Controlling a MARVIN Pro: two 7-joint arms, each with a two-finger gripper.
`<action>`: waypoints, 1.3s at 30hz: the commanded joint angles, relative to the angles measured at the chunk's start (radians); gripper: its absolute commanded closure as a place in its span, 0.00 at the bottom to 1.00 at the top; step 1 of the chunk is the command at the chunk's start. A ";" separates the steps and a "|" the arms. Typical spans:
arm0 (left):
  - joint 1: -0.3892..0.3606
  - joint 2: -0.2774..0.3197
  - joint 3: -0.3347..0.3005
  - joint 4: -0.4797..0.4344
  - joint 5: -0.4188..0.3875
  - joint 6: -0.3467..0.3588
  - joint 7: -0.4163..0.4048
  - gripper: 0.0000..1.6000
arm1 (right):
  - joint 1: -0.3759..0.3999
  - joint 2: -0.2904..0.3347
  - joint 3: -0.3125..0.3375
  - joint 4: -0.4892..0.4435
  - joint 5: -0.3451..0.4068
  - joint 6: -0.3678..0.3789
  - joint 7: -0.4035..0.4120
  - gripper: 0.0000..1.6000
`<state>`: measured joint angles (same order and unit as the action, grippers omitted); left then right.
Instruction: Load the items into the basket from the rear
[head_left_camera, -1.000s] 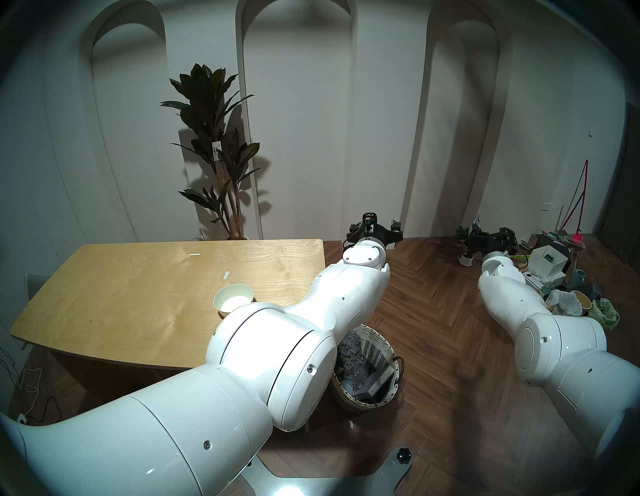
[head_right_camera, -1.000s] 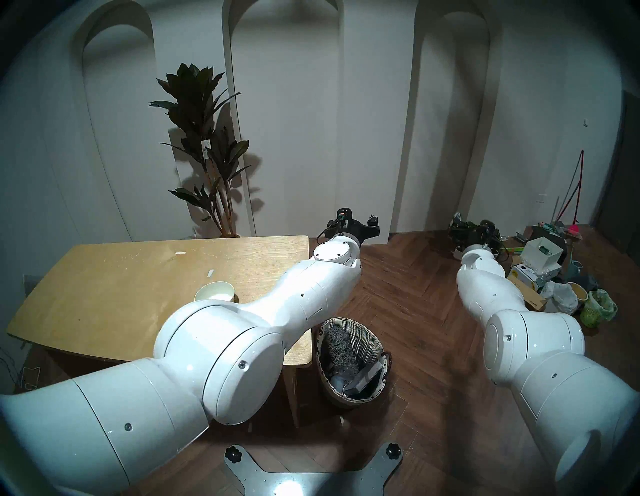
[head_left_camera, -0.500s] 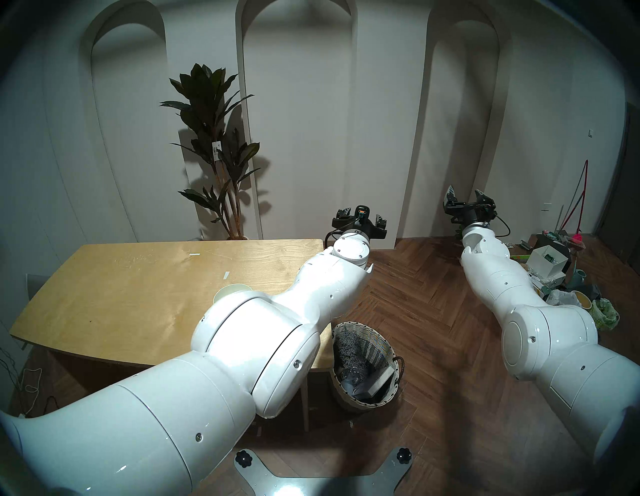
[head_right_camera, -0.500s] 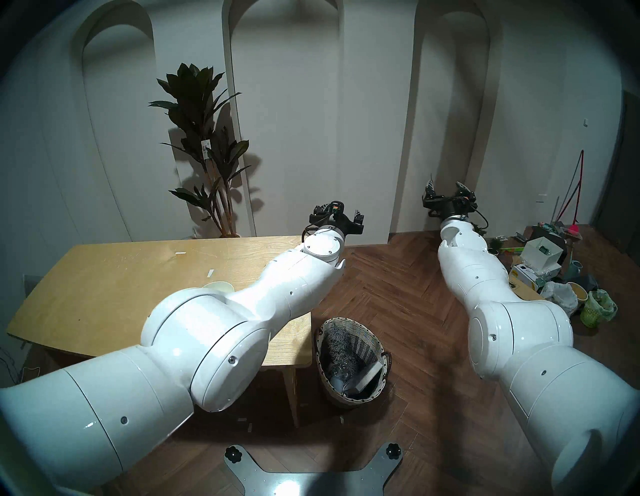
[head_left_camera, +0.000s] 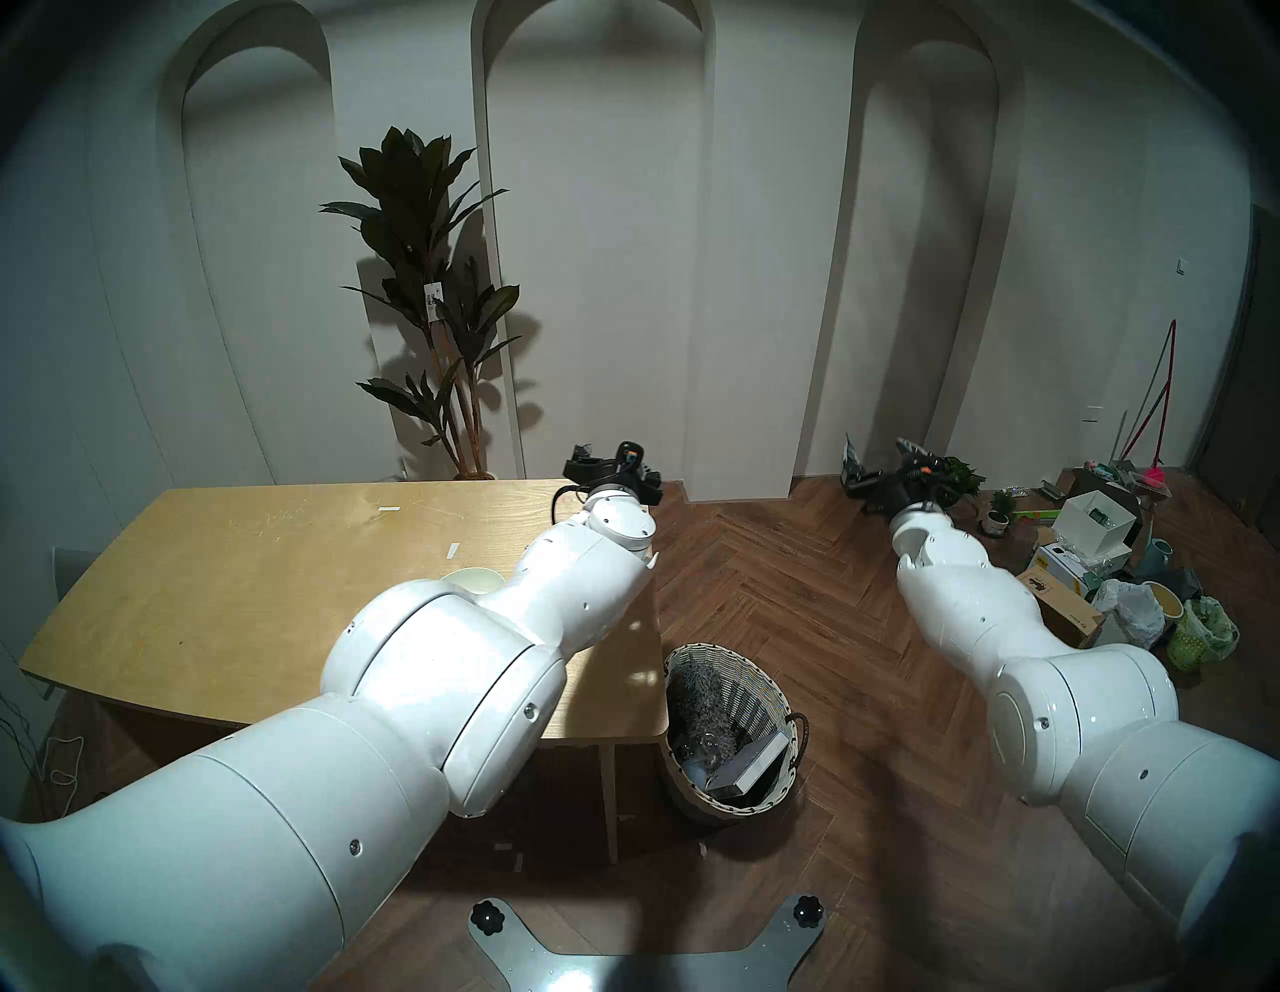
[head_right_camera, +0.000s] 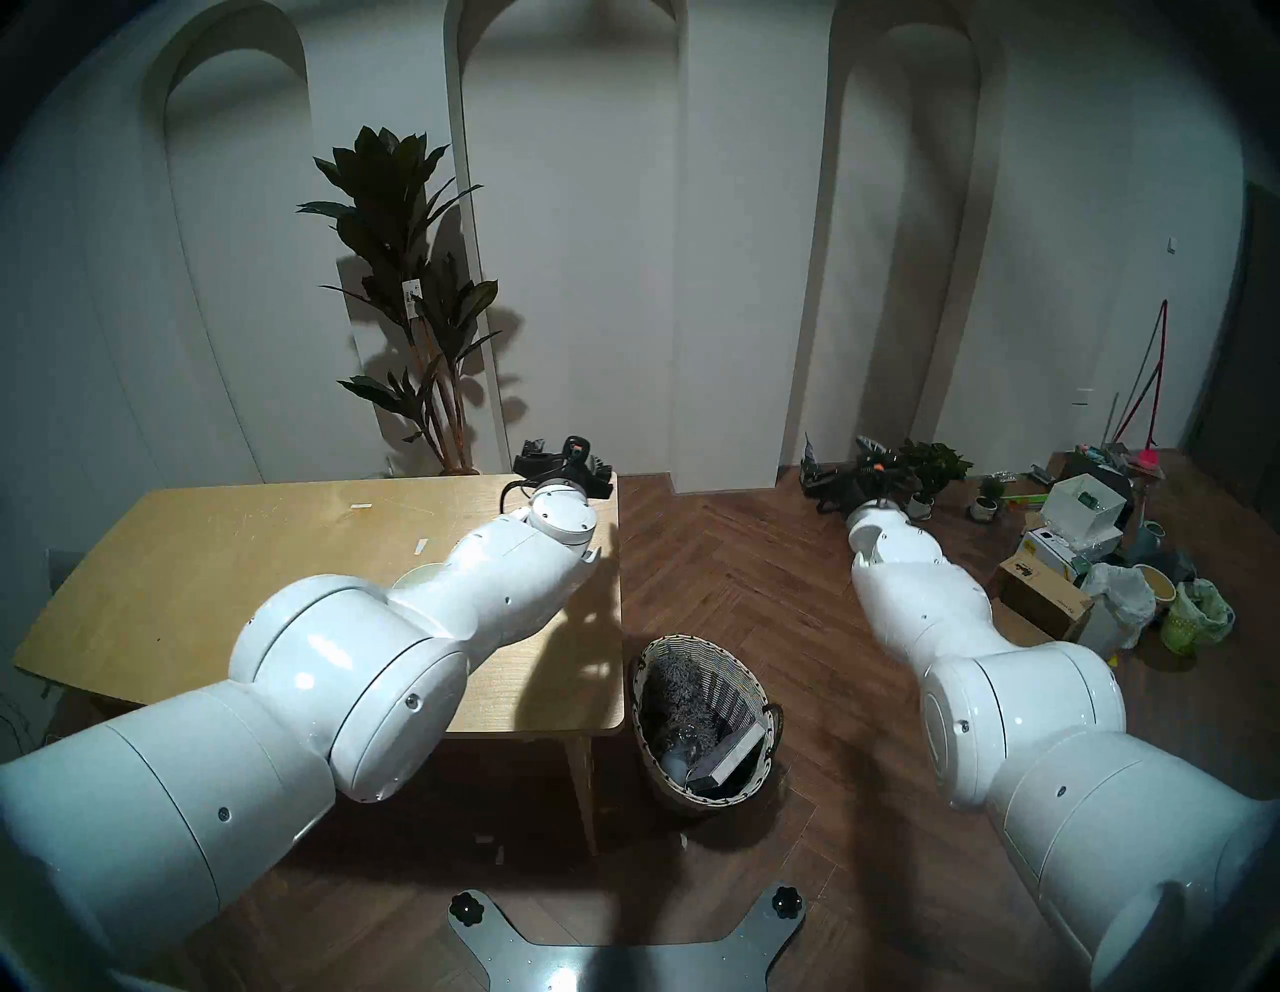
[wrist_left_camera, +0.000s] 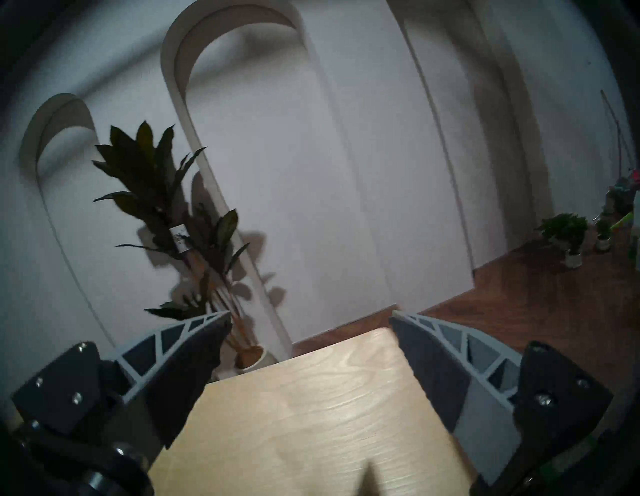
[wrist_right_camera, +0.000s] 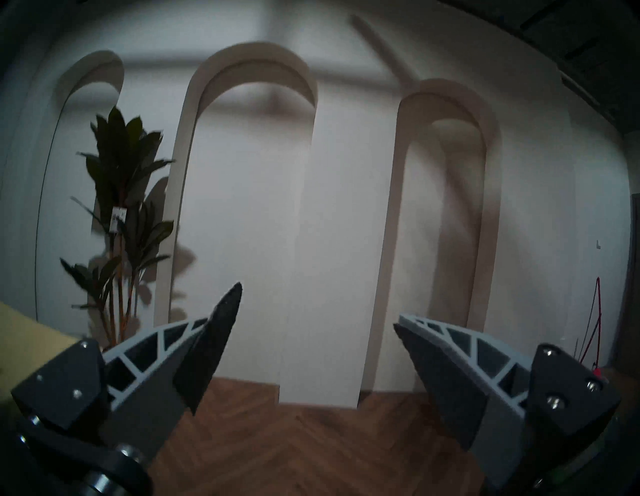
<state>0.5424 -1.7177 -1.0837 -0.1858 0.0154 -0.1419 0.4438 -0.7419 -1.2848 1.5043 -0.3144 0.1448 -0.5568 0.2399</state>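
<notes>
Left gripper (wrist_left_camera: 310, 318) is spread wide with nothing in it, hanging over the far right corner of the table (head_left_camera: 242, 554). Right gripper (wrist_right_camera: 317, 311) is the same deal, fingers apart and empty, out over the floor and aimed at the wall.

So where's the stuff? The basket (head_left_camera: 776, 682) sits on the floor just beside the table's near right corner, and the box (head_left_camera: 762, 758) is already in it, leaning against the right wall. Next to the box there's a clear rounded thing that's probably the bottle (head_left_camera: 696, 765), plus something grey and fuzzy (head_left_camera: 703, 700) I can't identify. The bowl (head_left_camera: 471, 576) is the only item on the table, so I'd say that's the last one left to load.

Next move, my guess: left arm has to pull back toward the bowl, come down over the rim and pinch one wall of it.

Annoying part: the left forearm covers most of the bowl in both head views, only a sliver of rim shows. Neither wrist cam sees the bowl or the basket at all, and both are a bit blurry.
</notes>
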 joint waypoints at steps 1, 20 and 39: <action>-0.056 0.074 0.015 -0.016 0.032 0.009 0.101 0.00 | -0.054 -0.020 -0.022 0.009 -0.017 -0.015 0.022 0.00; -0.054 0.118 0.083 -0.047 0.103 0.032 0.289 0.00 | -0.061 -0.086 -0.064 -0.033 -0.046 -0.067 0.103 0.00; -0.047 0.230 0.140 -0.011 0.162 0.125 0.404 0.00 | -0.055 -0.189 -0.113 -0.106 -0.051 -0.103 0.198 0.00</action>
<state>0.5239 -1.5384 -0.9548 -0.1966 0.1567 -0.0332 0.8081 -0.8198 -1.4243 1.3995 -0.3721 0.0873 -0.6357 0.4125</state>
